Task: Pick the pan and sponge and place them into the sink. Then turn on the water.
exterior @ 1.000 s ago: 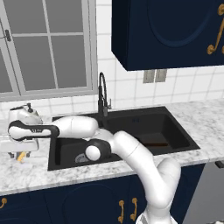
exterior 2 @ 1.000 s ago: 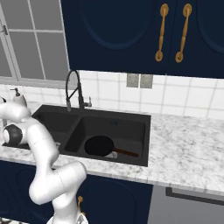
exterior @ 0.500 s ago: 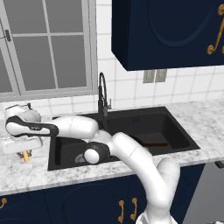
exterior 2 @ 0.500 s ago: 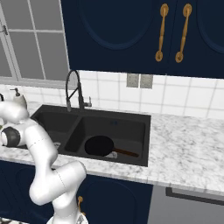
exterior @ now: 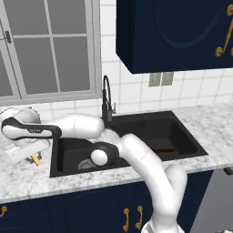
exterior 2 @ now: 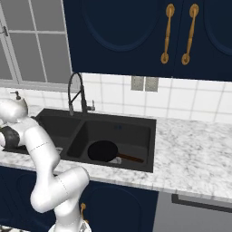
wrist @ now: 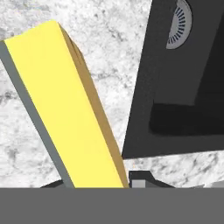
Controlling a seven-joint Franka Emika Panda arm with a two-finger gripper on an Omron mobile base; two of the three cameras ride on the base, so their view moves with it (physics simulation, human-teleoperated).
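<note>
**Sponge pinched, sink lies to the right**

My jaws (wrist: 98,186) are closed on the sponge (wrist: 61,105), pinching it near its lower end. It hangs over the tabletop (wrist: 113,52), left of the sink (exterior: 68,154). Long axis slants from the jaws toward the upper left of the hand view, yellow face to the hand camera, grey layer along one edge. In the hand view the near basin's drain (wrist: 179,24) sits up and to the right of the sponge, so I judge the carry goes that way, over the rim. Pan (exterior 2: 103,150) already lies in the far basin.
</note>
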